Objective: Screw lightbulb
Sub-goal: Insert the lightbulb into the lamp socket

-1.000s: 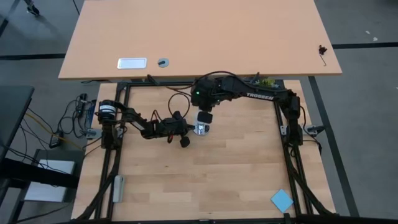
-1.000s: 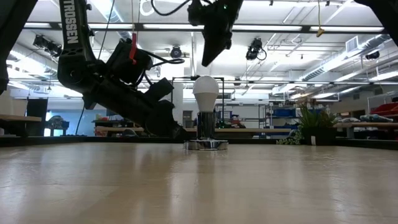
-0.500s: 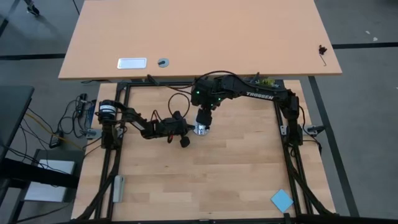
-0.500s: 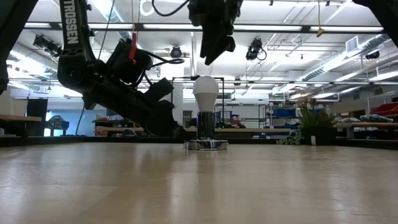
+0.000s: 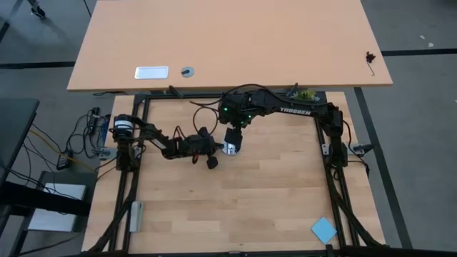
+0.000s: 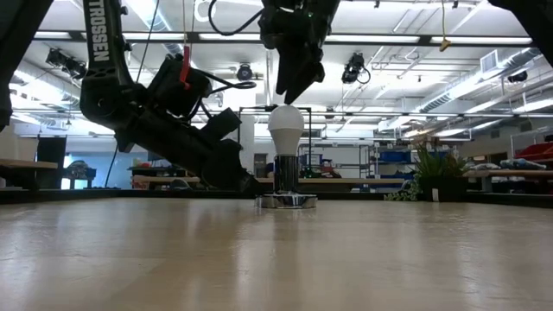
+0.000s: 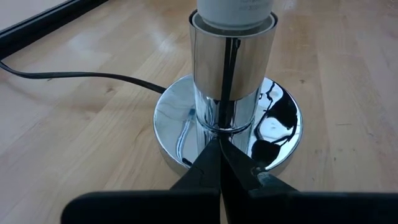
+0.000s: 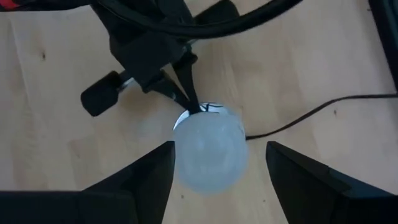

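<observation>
The white lightbulb (image 6: 286, 125) stands upright in the shiny silver socket (image 7: 231, 62), whose round base (image 6: 286, 200) sits near the table's middle. A black cord (image 7: 74, 76) runs off from the base. My right gripper (image 6: 289, 86) hangs open above the bulb and points steeply down. In the right wrist view its fingers stand on either side of the bulb (image 8: 208, 155) without touching it. My left gripper (image 7: 219, 146) lies low at the table's left of the base, shut, with its tips at the socket's foot. In the high view the right gripper (image 5: 233, 135) covers the bulb. My left gripper comes in slanting down from the table's left. Its shut fingertips (image 7: 211, 155) rest over the round base plate (image 7: 180, 118) and meet the foot of the socket's stem (image 7: 219, 127). Nothing is pinched between them. The base stays flat on the table.
A blue square (image 5: 323, 230) lies at the table's near right corner and a grey bar (image 5: 136, 214) at the near left edge. Beyond the far edge stands a larger light tabletop (image 5: 285, 43) with a white plate (image 5: 151, 72). Bare wood lies in front of the base.
My right gripper has opened and rolled about its own axis above the bulb. Its fingertips now hang slightly lower, close over the bulb's top. The bulb, the socket and my left gripper have stayed where they were.
</observation>
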### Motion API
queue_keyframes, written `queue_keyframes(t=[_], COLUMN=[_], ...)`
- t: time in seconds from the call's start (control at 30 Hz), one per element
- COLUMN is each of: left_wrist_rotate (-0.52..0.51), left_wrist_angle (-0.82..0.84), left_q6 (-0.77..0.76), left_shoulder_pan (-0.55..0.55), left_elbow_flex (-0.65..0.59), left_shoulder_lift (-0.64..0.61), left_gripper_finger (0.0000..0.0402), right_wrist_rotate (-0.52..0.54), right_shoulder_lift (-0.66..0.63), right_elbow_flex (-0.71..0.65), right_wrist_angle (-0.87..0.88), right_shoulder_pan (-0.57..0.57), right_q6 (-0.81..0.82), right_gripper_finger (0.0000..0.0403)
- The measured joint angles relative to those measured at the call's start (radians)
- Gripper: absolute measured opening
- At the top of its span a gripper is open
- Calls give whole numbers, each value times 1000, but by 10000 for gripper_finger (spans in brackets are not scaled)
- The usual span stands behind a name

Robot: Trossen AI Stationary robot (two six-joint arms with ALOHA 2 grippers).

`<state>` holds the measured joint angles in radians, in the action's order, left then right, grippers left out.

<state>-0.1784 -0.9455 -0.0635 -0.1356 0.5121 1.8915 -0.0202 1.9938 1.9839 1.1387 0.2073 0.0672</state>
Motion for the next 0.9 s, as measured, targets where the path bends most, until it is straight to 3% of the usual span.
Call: queue_keyframes(t=[0.33, 0.9], left_wrist_rotate=[44, 72], left_wrist_angle=[71, 58], left_q6=[5, 4], left_shoulder_pan=[25, 45], left_elbow_flex=[57, 118], left_shoulder_lift=[1, 71], left_gripper_finger=[1, 1], right_wrist_rotate=[4, 3], right_shoulder_lift=[0, -1], right_elbow_flex=[-4, -4], right_wrist_angle=[19, 106], right_shoulder_pan=[-6, -23], right_q6=[-22, -55], right_gripper_finger=[264, 279])
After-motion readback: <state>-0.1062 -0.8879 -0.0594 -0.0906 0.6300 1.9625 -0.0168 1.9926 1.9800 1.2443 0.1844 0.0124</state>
